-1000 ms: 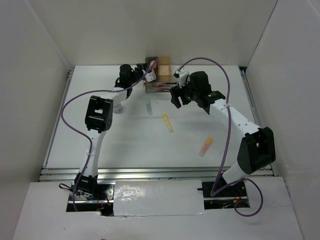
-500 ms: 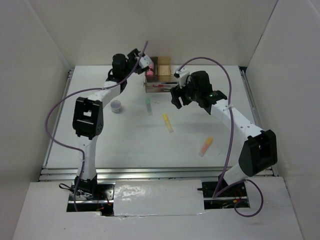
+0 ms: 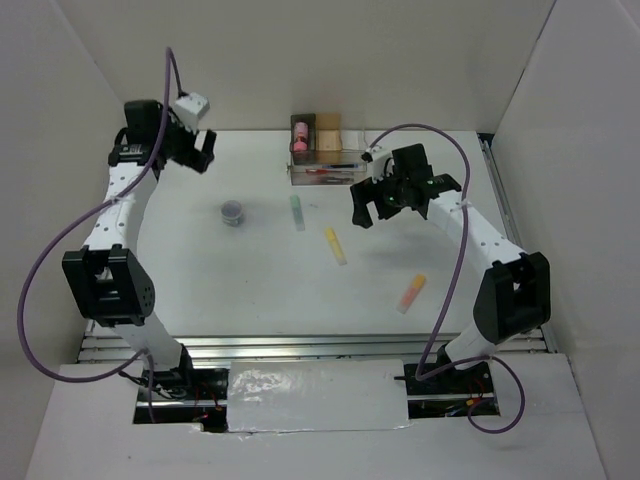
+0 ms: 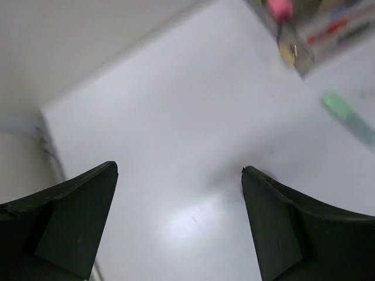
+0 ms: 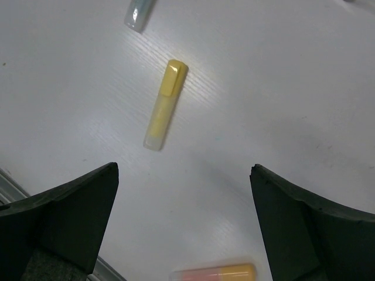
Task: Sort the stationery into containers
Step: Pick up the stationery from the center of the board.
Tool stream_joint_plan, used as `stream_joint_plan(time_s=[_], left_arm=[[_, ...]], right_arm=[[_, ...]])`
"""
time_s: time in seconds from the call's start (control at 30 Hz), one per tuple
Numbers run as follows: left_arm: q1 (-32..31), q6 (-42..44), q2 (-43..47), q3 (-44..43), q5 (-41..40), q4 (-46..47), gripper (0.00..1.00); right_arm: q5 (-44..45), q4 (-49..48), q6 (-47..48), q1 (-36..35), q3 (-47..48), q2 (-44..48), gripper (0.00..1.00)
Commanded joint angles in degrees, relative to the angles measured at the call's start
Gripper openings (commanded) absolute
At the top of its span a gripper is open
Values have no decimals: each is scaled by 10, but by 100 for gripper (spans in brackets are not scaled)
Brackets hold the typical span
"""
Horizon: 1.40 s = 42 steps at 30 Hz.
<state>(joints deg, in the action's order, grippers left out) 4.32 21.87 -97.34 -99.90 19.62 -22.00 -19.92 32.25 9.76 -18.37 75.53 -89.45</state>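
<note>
Diagonally, yellow marker [image 5: 165, 105], flat on table [image 5: 275, 82]

Obstacles on table [image 3: 200, 290]: purple pot [image 3: 232, 212], standing alone left of centre; green marker [image 3: 297, 212], lying flat just in front of container cluster [image 3: 322, 160] at the rear edge; yellow marker [image 3: 336, 246], flat near centre; orange marker [image 3: 411, 293], flat toward the right front. All four were well apart, with bare surface between them and a broad bare stretch along the near and left sides. Right gripper [image 3: 372, 205], jaws spread, hung right of the green marker, its arm crossing the right rear. Left gripper [image 3: 200, 150], jaws spread, hung at the far left corner, near the rear wall. Walls closed the left, rear and right sides.
</note>
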Motion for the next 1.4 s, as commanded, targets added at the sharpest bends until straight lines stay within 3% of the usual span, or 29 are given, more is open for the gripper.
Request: stream_joint_plan(time_s=[0.0,0.13,0.27,0.47,0.73,1.37], left_arm=[[1,-7,-3,92,1,-100,99],[-9,-22,-16,123,-14,-85,99],[-21,-42,-106,54,-25,-129,99],[-32,-59,-171,15,-49,-132,99],[-67,-44,-188,35,-58,-124,99],[-73,-60,-198,70,-91,-115,99]], right_arm=[[-5,19,-5,7,5,2,100],[-2,19,-2,19,-6,12,100],[-3,20,4,27,-15,17,100],[-4,23,14,33,-19,15,100],[-25,39,16,39,-2,-19,99],[-29,39,24,40,-9,-19,99]])
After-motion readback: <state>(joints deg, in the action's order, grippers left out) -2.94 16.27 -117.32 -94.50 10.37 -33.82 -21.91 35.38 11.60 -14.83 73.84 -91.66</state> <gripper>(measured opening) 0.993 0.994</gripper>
